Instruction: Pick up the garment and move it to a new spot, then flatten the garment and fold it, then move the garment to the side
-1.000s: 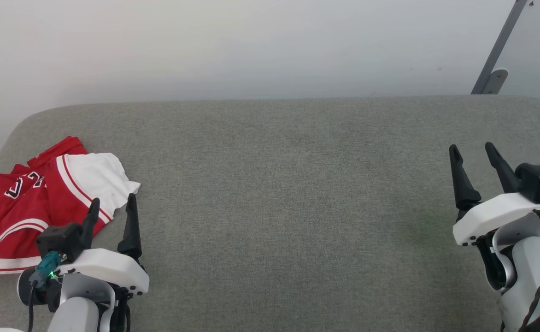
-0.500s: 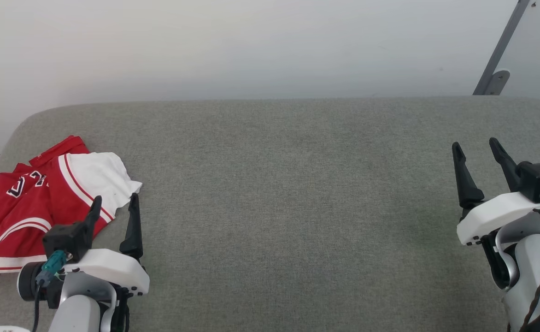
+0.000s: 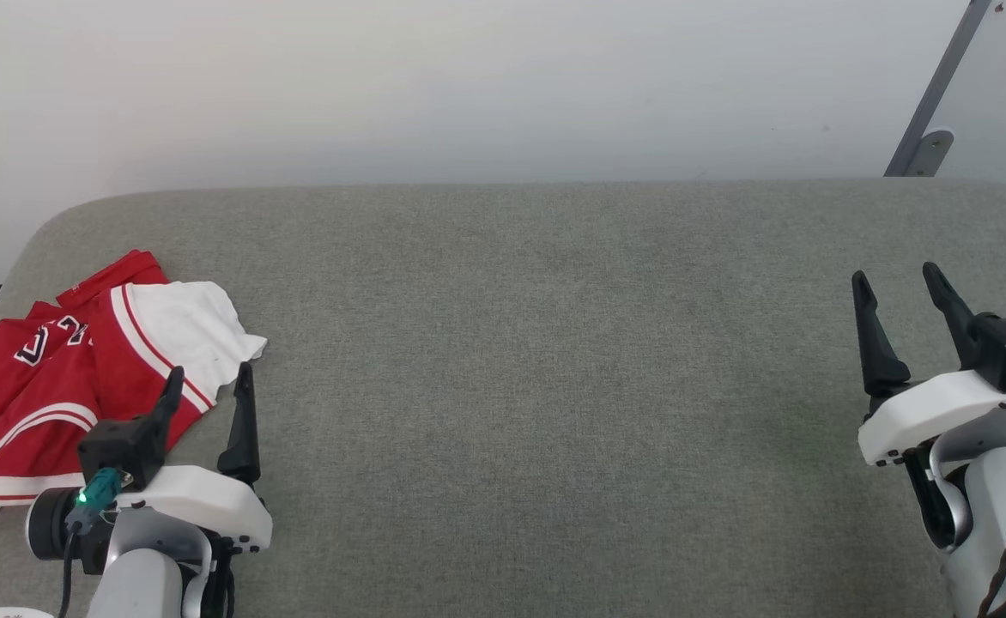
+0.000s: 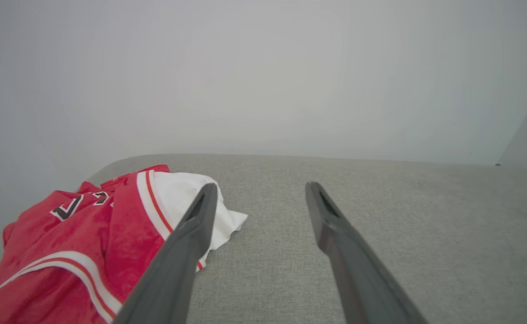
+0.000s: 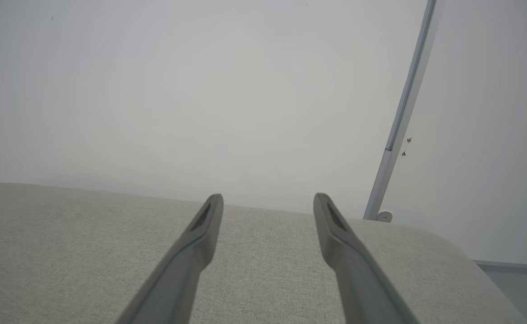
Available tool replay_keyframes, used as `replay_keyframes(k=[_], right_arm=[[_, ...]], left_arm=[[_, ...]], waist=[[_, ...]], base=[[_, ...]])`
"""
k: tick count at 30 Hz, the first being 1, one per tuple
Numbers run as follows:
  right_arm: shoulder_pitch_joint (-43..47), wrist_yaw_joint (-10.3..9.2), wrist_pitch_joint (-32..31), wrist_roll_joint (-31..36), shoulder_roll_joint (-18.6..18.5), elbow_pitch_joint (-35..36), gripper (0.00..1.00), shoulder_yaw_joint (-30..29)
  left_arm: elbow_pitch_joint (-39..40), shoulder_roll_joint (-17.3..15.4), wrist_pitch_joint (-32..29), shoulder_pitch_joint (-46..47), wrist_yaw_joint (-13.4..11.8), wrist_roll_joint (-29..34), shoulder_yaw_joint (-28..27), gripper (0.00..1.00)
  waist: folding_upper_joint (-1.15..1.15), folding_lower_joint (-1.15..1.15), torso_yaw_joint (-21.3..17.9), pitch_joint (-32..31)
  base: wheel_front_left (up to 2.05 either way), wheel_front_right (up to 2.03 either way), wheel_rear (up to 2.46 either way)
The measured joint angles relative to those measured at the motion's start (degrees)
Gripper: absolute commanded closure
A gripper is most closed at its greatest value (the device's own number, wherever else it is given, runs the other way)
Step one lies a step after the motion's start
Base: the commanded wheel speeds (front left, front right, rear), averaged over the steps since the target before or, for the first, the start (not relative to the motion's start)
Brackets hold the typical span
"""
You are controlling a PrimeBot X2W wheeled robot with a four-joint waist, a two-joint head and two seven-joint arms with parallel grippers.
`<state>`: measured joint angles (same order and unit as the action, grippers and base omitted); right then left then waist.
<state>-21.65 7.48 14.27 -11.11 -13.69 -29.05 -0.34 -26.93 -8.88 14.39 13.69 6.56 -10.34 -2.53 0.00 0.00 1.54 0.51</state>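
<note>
One garment (image 3: 39, 386) crumpled, not yet picked up, just left of left gripper (image 3: 211, 371) | its fingers spread wide, empty, likely poised for the pickup | right gripper (image 3: 893, 273) fingers likewise spread, empty, well right over grey cushion (image 3: 554, 343), seemingly waiting.

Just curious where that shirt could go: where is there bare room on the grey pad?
The widest bare stretch of the grey pad lies between the left hand and the right hand, back to the white wall. A narrow strip behind the shirt is free. The left end is crowded: the crumpled shirt lies there by the left hand.
</note>
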Motion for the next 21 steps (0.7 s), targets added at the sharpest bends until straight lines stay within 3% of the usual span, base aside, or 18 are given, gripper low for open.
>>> replay_keyframes(k=[21], right_arm=[[1.1, 0.00, 0.7, 0.9, 0.3, 0.8, 0.00, -2.3]], left_arm=[[-1.9, 1.0, 0.6, 0.5, 0.8, 2.3, -1.5, 0.00]], waist=[[0.00, 0.00, 1.3, 0.0]], base=[[0.00, 0.00, 0.00]])
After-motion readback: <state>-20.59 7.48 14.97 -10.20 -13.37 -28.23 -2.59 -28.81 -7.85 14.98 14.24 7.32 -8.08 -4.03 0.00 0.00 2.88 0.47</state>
